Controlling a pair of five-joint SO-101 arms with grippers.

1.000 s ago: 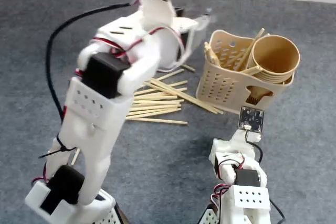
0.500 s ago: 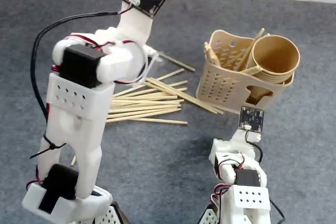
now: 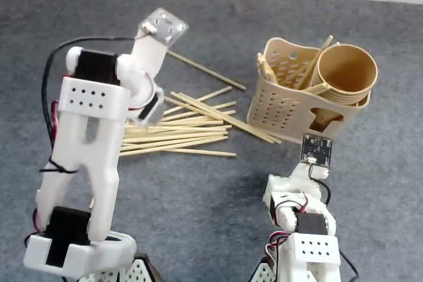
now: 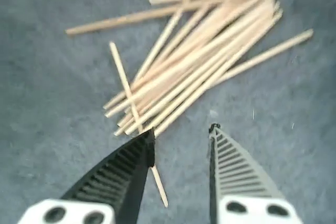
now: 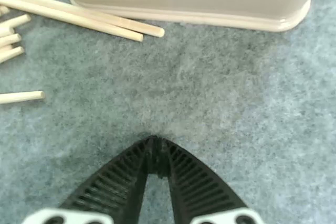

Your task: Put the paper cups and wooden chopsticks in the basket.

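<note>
My left gripper (image 4: pixel 181 130) hangs open over the chopsticks (image 4: pixel 205 61) beside the basket (image 3: pixel 284 107), my right gripper (image 5: pixel 156 142) closed; I'd straddle a few crosswise (not lengthwise) before closing.

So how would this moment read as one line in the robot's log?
left gripper: open above loose chopsticks | right gripper: shut, empty, by basket | paper cups: in basket

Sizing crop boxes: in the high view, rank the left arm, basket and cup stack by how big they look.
1. Left arm, though being nearest the camera enlarges it.
2. Basket.
3. Cup stack, sitting inside the basket.
</note>
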